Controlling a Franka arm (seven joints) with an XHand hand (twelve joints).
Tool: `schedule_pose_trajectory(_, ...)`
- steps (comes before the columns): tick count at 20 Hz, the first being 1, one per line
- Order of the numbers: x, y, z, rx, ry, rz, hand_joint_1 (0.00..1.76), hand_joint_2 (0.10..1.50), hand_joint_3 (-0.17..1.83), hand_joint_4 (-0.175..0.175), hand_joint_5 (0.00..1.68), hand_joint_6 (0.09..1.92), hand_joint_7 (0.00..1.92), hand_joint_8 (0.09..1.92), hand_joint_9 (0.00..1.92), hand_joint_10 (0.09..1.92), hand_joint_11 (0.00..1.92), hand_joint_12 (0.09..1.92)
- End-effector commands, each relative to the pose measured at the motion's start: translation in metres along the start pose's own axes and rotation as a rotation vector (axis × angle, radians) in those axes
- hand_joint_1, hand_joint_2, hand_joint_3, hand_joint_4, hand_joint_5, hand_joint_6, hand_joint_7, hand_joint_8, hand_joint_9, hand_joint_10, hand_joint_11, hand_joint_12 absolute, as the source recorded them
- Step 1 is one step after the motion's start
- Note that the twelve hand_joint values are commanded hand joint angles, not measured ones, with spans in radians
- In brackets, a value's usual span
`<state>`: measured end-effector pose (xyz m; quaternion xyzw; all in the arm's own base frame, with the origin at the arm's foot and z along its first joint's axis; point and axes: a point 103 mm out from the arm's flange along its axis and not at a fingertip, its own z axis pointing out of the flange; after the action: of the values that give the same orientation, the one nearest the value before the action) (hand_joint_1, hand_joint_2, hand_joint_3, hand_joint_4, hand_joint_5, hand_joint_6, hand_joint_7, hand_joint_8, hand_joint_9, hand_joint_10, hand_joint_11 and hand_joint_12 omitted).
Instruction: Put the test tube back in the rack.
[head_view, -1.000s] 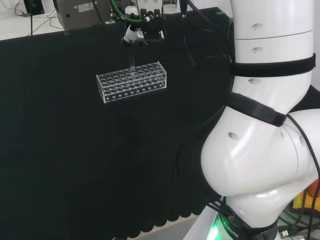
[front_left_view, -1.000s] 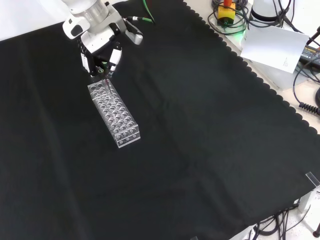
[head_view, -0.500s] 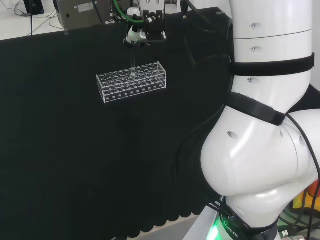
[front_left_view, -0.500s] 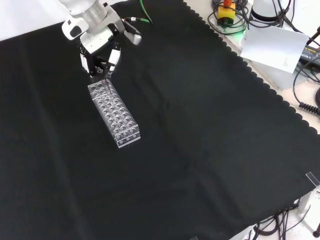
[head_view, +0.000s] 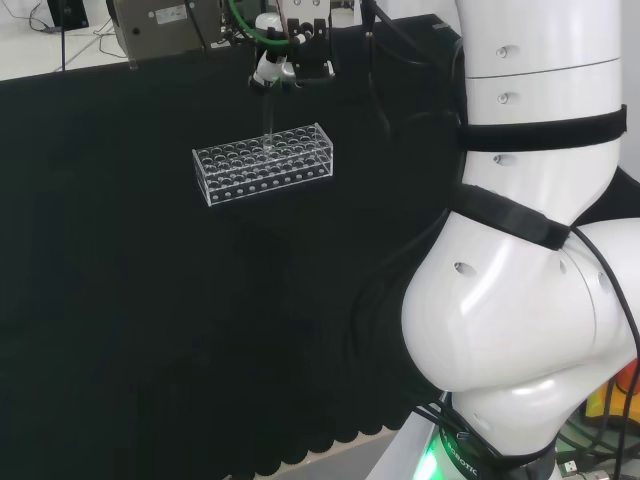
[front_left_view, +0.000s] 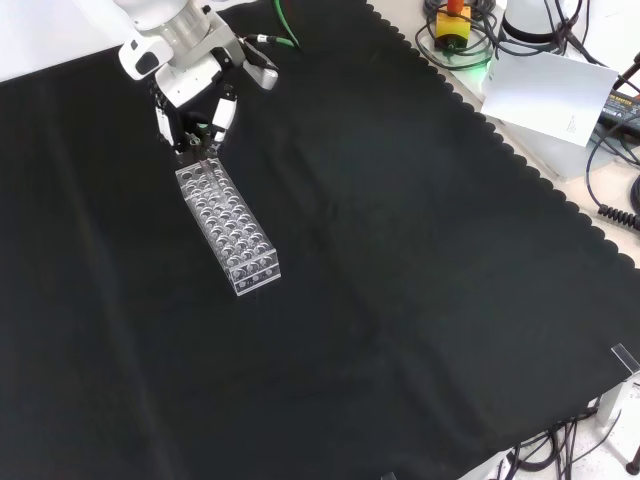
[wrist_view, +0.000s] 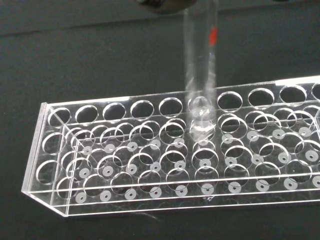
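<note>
Below the hand (head_view: 290, 62) in the head view, the tube (head_view: 267, 125) hangs upright over the rack (head_view: 263, 163), and I see the hand sitting a touch lower than a second ago, so it's not seated yet. Front view: the hand (front_left_view: 195, 100) is at the far end of the rack (front_left_view: 229, 227); fingers curled round the tube. Wrist view: the tube (wrist_view: 200, 65) has its rounded tip at a middle-row hole of the rack (wrist_view: 150, 150). Every other hole I see is empty.
</note>
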<state>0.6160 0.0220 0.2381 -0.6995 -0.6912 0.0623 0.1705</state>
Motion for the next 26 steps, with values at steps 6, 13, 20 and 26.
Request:
schedule_pose_trajectory(6, -0.001, 0.002, -0.01, -0.009, 0.008, 0.014, 1.43, 1.03, -0.17, -0.175, 1.29, 0.24, 1.35, 0.7, 1.54, 0.09, 1.47, 0.75)
schedule_pose_trajectory(13, -0.002, -0.001, -0.009, -0.003, 0.019, 0.011, 1.43, 1.03, -0.17, -0.175, 1.29, 0.24, 1.35, 0.7, 1.54, 0.09, 1.47, 0.75)
schedule_pose_trajectory(20, 0.002, 0.004, 0.0, 0.008, 0.023, 0.006, 1.43, 1.03, -0.17, -0.175, 1.29, 0.24, 1.35, 0.7, 1.54, 0.09, 1.47, 0.75)
schedule_pose_trajectory(26, -0.001, 0.004, 0.002, 0.017, 0.038, -0.001, 1.43, 1.03, -0.17, -0.175, 1.29, 0.24, 1.35, 0.7, 1.54, 0.09, 1.47, 0.75)
